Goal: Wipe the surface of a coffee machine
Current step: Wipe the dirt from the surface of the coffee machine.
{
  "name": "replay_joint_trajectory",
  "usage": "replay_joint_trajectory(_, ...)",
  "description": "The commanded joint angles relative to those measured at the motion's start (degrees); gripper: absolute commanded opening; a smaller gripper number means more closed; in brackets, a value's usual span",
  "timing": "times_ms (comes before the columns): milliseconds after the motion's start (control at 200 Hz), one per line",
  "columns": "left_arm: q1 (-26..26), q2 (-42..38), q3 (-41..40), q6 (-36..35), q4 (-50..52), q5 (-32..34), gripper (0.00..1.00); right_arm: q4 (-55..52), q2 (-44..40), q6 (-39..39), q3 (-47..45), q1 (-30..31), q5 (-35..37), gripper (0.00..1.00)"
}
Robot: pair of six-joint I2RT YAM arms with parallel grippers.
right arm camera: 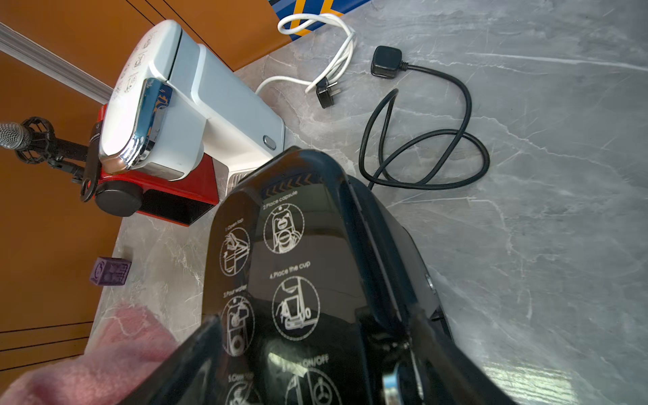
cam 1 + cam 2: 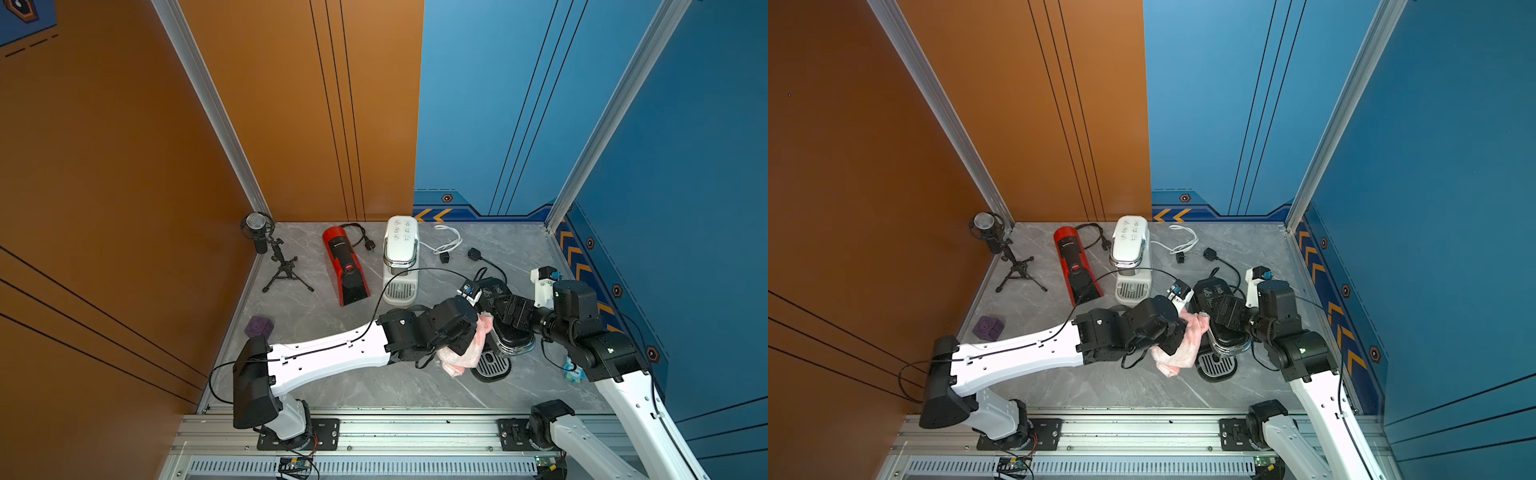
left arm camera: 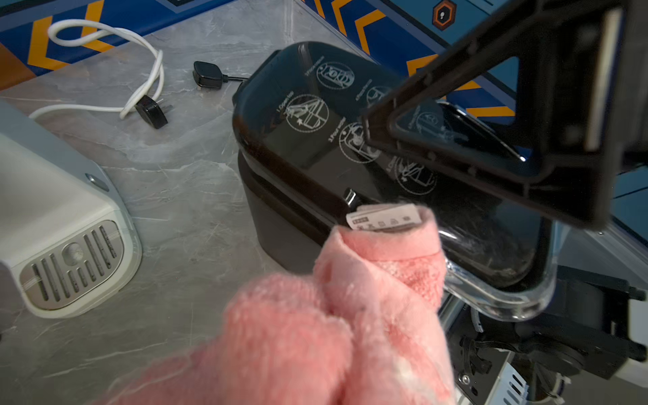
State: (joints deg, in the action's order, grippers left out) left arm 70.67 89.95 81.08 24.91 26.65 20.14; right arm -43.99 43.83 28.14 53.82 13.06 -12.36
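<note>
A glossy black coffee machine (image 2: 494, 291) (image 2: 1208, 291) with white instruction icons on its lid stands right of centre on the grey marble table. My right gripper (image 2: 500, 311) (image 1: 312, 319) straddles the lid from the right, one finger on each side, shut on the machine. My left gripper (image 2: 469, 338) is shut on a fluffy pink cloth (image 2: 465, 353) (image 3: 333, 333), which hides its fingers. The cloth lies against the machine's left side, near the front; its white label (image 3: 384, 217) touches the lid's edge. The machine's drip tray (image 2: 492, 368) shows below the cloth.
A white coffee machine (image 2: 400, 253) and a red one (image 2: 345, 266) stand behind the left arm. Also on the table are a microphone on a tripod (image 2: 259, 232) at the back left, a purple cube (image 2: 259, 326), a white cable (image 2: 446, 241) and a black plug (image 2: 473, 253).
</note>
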Motion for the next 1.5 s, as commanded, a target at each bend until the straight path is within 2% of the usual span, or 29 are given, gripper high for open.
replay_joint_trajectory(0, 0.20, 0.68, -0.75, 3.87, 0.16, 13.43, 0.00, -0.86, -1.74, 0.74, -1.07, -0.18, -1.34, 0.85)
replay_joint_trajectory(185, -0.96, 1.29, -1.52, 4.92, -5.17, 14.58, 0.00, -0.25, -4.48, 1.29, -2.98, -0.22, 0.05, 0.85)
replay_joint_trajectory(355, -3.49, 4.68, -1.06, 9.43, -9.38, 12.39, 0.00, 1.43, -4.68, 2.73, -4.21, -0.16, -0.38, 0.85)
replay_joint_trajectory(510, -4.31, 7.54, -2.67, 14.43, -12.57, 15.17, 0.00, 3.14, -5.62, 3.59, -6.64, -0.28, -0.45, 0.85)
replay_joint_trajectory(630, -4.48, 9.45, -5.66, 17.02, -18.98, 15.71, 0.00, 3.03, -6.87, 3.50, -7.74, -0.24, -0.53, 0.85)
replay_joint_trajectory(866, -1.68, 16.44, -10.64, 25.77, -25.87, 19.24, 0.00, 1.57, -9.41, 4.03, -9.13, -0.19, -0.87, 0.84)
replay_joint_trajectory(1011, -0.28, 22.97, -9.31, 28.98, -27.26, 20.61, 0.00, 0.88, -10.04, 3.96, -9.01, -0.19, -0.80, 0.85)
replay_joint_trajectory(1111, -0.08, 24.72, -9.26, 30.28, -27.44, 20.69, 0.00, 0.30, -10.15, 3.86, -8.65, -0.23, -1.01, 0.85)
replay_joint_trajectory(1221, -0.45, 21.97, -10.57, 29.25, -27.44, 20.79, 0.00, -0.28, -10.50, 3.81, -8.98, -0.19, -1.09, 0.84)
replay_joint_trajectory(1381, -2.16, 10.62, -13.17, 24.12, -27.40, 19.13, 0.00, -1.67, -11.58, 3.42, -8.89, -0.23, -1.34, 0.85)
replay_joint_trajectory(1496, -1.20, 4.47, -13.99, 22.58, -27.41, 17.87, 0.00, -2.24, -12.05, 3.90, -8.26, -0.34, -2.26, 0.88)
